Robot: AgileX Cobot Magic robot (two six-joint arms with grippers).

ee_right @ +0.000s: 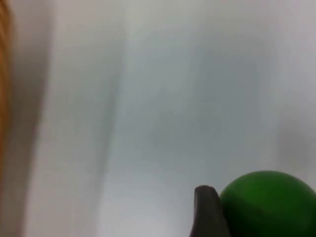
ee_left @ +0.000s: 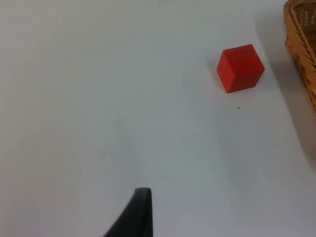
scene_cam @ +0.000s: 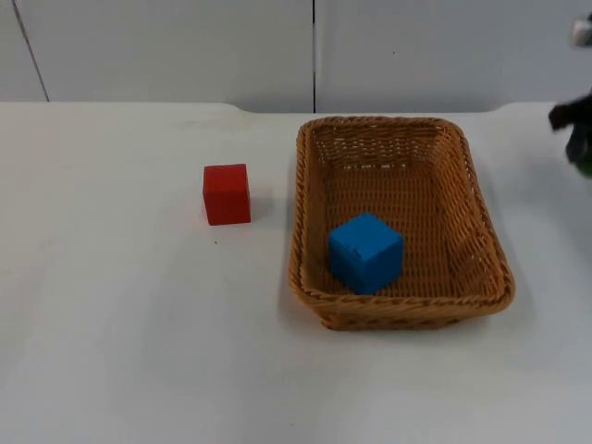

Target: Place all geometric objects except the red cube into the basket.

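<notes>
On the white desk we see, at the left, the red cube resting flat, well apart from the wall behind it and near — but not touching — the left rim of the basket. In the left wrist view the same red cube sits on bare desk with the woven basket edge close beside it; one black fingertip of the left claw stands over the desk, and we cannot tell whether this claw is wide or narrow.

Further right, the wicker basket holds the blue cube, which lies on the basket floor near the front wall.

At the far right, the right claw sits at the desk's edge — its wrist view shows a black fingertip touching a green ball, so we read the claw as holding the ball above the desk.
</notes>
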